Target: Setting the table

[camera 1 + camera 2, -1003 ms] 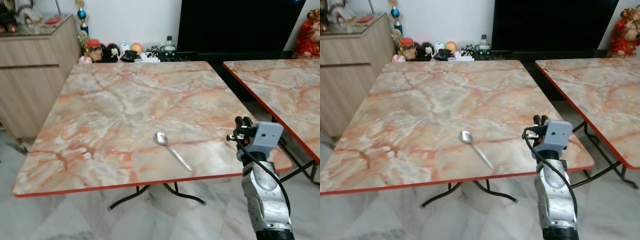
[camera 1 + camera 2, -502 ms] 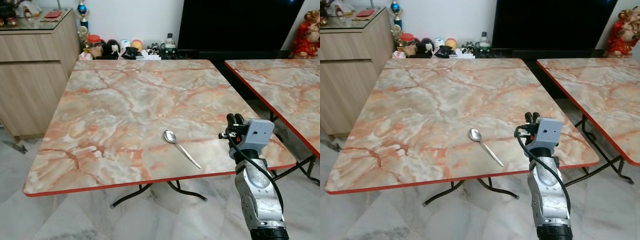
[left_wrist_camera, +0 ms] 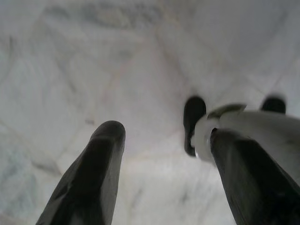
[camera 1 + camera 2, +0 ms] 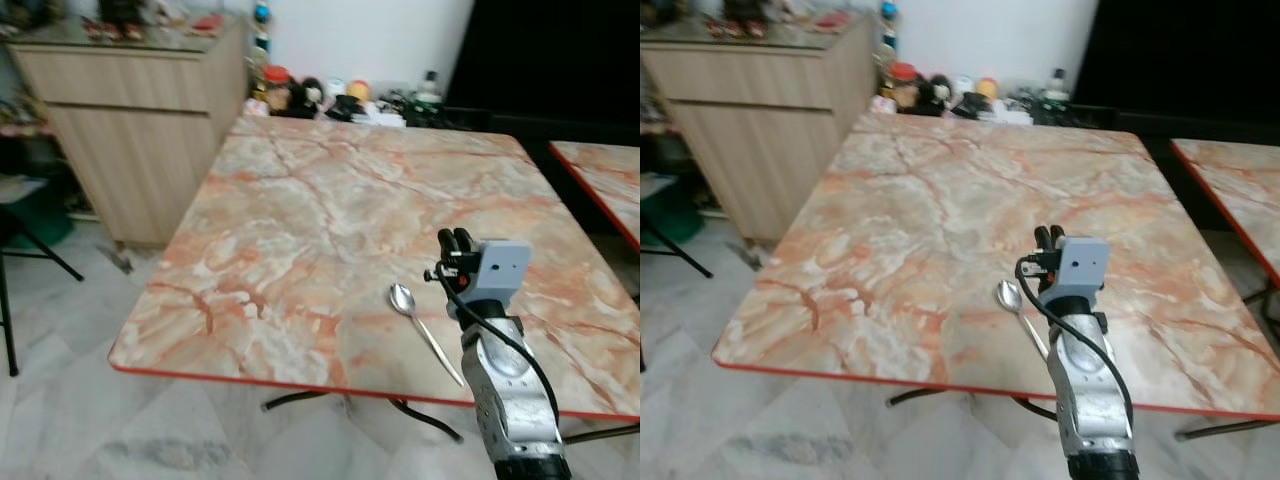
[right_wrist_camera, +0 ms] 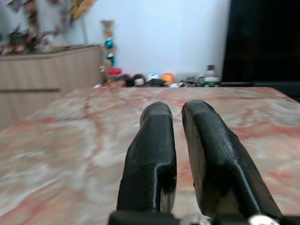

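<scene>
Since the earlier frames the head camera has swung toward the robot's left, so the whole scene sits further right and a wooden cabinet (image 4: 150, 120) takes up more of the far left; the spoon (image 4: 424, 327) has kept its place on the marble and no object has shifted.

One metal spoon lies on the marble worktop (image 4: 330, 220) near its front edge, bowl pointing away from the robot and handle angled toward the red rim. It lies just to the left of the right gripper (image 4: 456, 243) and slightly nearer the robot than the fingertips, close by but not touching them. That gripper is raised above the worktop's front right part on its silver arm, and in the right wrist view its two black fingers (image 5: 152, 154) are pressed nearly together with only a thin slit between them, holding nothing.

The left gripper (image 3: 161, 140) hangs over the pale marble floor (image 3: 93, 61), its two fingers spread wide apart and empty. Between and beyond them are two dark rounded shapes and a pale limb, probably the robot's own leg and feet, though the blur makes that uncertain.

A second marble worktop (image 4: 605, 185) stands to the right of the fingers, well apart. Beyond the fingers, past the far edge, a row of small jars and ornaments (image 4: 330, 95) lines the foot of the wall, too blurred to count.
</scene>
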Motion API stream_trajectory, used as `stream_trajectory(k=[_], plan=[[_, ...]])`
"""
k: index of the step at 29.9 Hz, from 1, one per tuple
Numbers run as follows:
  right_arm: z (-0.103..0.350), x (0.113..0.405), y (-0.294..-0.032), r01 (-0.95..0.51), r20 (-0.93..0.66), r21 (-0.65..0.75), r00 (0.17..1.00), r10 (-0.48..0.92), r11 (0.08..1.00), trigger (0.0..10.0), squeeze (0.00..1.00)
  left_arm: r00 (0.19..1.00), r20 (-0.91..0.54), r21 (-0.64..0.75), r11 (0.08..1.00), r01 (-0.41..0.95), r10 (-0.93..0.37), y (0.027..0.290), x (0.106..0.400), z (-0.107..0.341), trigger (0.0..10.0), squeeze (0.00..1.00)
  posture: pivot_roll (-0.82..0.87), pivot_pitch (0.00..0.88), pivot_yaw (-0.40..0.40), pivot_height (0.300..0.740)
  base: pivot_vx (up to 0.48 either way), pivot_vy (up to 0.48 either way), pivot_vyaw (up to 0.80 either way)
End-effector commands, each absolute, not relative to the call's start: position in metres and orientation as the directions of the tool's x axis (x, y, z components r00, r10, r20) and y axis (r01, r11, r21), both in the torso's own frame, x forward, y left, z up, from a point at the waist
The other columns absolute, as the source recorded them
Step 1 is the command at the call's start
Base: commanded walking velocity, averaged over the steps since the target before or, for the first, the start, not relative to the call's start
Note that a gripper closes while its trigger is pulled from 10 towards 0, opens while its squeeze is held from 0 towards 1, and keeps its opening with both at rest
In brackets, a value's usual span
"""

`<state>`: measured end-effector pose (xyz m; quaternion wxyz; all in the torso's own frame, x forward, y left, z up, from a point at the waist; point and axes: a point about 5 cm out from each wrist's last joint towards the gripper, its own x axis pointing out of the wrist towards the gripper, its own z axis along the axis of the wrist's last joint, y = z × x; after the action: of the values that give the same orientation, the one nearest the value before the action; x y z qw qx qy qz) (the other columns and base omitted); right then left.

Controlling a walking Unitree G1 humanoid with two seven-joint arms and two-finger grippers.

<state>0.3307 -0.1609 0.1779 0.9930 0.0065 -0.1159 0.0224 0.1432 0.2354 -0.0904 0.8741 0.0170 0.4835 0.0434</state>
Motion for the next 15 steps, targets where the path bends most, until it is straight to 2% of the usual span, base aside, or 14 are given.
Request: stream_trajectory(k=[1,9,13,14,15], plan=[[0.173,0.327,-0.169,-0.03,0.203,0.015,0.979,0.026,0.999,10.0,0.0,0.52,-0.85,0.07,0.997,-0.036,0.079,0.231,0.141,-0.092,10.0,0.0,-0.01,0.073,-0.028,0.74,0.0,0.0,0.0],[0.162,0.313,-0.163,-0.105,0.146,-0.012,0.984,0.106,0.994,10.0,0.0,0.522,-0.85,0.067,0.997,-0.033,0.075,0.23,0.142,-0.092,10.0,0.0,-0.01,0.078,-0.029,0.74,0.0,0.0,0.0],[0.156,0.295,-0.164,-0.156,0.082,-0.023,0.984,0.158,0.987,10.0,0.0,0.519,-0.852,0.068,0.997,-0.027,0.072,0.23,0.141,-0.093,10.0,0.0,-0.02,0.085,-0.028,0.74,0.0,0.0,0.0],[0.148,0.286,-0.167,-0.158,0.017,-0.028,0.987,0.158,0.987,10.0,1.0,0.515,-0.854,0.07,0.997,-0.022,0.071,0.23,0.14,-0.093,10.0,0.0,-0.03,0.085,-0.028,0.74,0.0,0.0,0.0],[0.144,0.281,-0.167,-0.165,-0.006,-0.017,0.986,0.165,0.986,10.0,1.0,0.513,-0.856,0.07,0.997,-0.018,0.069,0.229,0.14,-0.093,10.0,0.0,-0.03,0.085,-0.028,0.74,0.0,0.0,0.0]])
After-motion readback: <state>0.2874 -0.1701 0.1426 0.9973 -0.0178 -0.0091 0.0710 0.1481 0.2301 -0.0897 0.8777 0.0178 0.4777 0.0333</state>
